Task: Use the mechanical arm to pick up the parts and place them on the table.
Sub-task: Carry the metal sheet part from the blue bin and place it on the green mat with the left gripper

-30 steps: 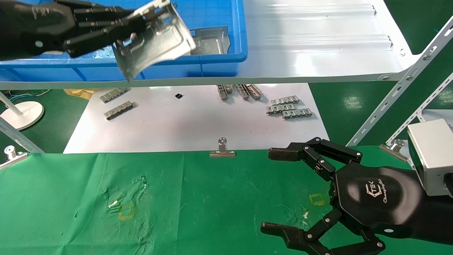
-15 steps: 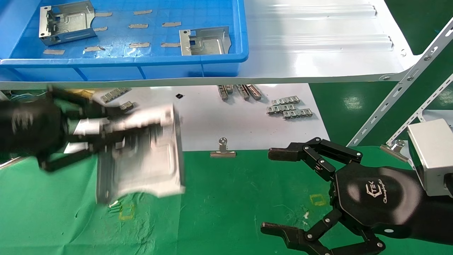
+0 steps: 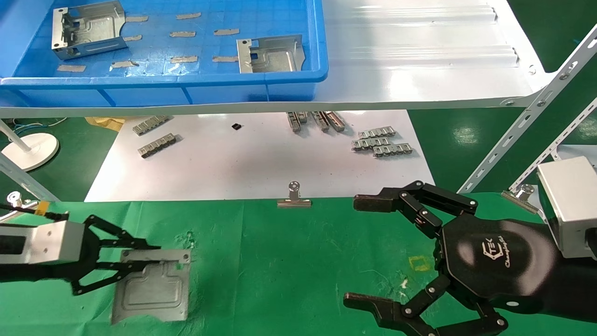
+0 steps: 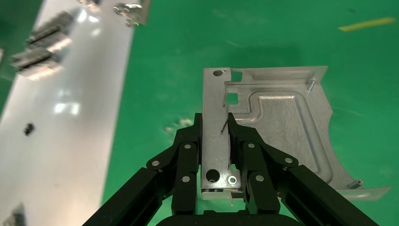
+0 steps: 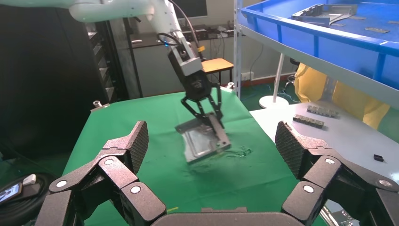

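My left gripper [image 3: 148,257] is shut on the folded edge of a shiny silver part [image 3: 154,289], low over the green table [image 3: 289,261] at its front left. In the left wrist view the black fingers [image 4: 188,150] clamp that edge from both sides, and the part's embossed face [image 4: 282,127] lies over the cloth. In the right wrist view the part [image 5: 202,141] hangs tilted, its lower edge at the cloth. My right gripper [image 3: 364,252] is open and empty over the table's right side. Two more parts [image 3: 88,28] [image 3: 270,53] lie in the blue bin [image 3: 186,77].
The bin stands on a glossy white shelf [image 3: 419,56] above the far edge. Under it a white sheet [image 3: 256,163] carries grey link strips [image 3: 380,142]. A silver binder clip [image 3: 293,198] grips the cloth's far edge. Slanted shelf struts [image 3: 527,116] stand at the right.
My left gripper has carried the part from above the blue bin down and toward me to the green cloth at the front left. The right arm has not moved.
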Tool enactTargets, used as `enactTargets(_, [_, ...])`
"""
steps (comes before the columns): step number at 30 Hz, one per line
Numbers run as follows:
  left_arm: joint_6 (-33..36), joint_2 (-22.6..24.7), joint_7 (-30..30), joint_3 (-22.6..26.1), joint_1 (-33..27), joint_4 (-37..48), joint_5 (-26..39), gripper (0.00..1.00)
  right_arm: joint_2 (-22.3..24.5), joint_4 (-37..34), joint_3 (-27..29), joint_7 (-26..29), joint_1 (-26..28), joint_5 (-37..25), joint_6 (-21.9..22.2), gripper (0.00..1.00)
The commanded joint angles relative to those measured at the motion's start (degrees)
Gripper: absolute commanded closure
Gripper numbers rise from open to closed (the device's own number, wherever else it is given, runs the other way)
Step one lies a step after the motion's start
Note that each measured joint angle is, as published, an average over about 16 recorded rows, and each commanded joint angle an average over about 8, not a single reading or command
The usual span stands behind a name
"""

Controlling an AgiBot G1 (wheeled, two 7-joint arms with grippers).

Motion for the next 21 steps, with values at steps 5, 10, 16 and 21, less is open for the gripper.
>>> enactTargets(5, [0.7, 3.2, 5.6, 1.4, -0.1, 6.9, 0.3, 0.75, 0.0, 0.0, 0.0, 0.0, 0.0, 0.0, 0.0, 0.00])
enactTargets(10, [0.3, 4.4, 7.9, 2.5, -0.8, 11.3, 0.1, 0.12, 0.0, 0.0, 0.0, 0.0, 0.0, 0.0, 0.0, 0.00])
enactTargets(16, [-0.6, 6.3, 11.2, 3.2, -1.3, 17.0, 0.3, 0.00, 0.0, 0.0, 0.0, 0.0, 0.0, 0.0, 0.0, 0.00])
enactTargets(21, [-0.5, 7.5, 13.7, 2.4, -1.8, 20.6, -1.1, 0.00, 0.0, 0.0, 0.0, 0.0, 0.0, 0.0, 0.0, 0.00])
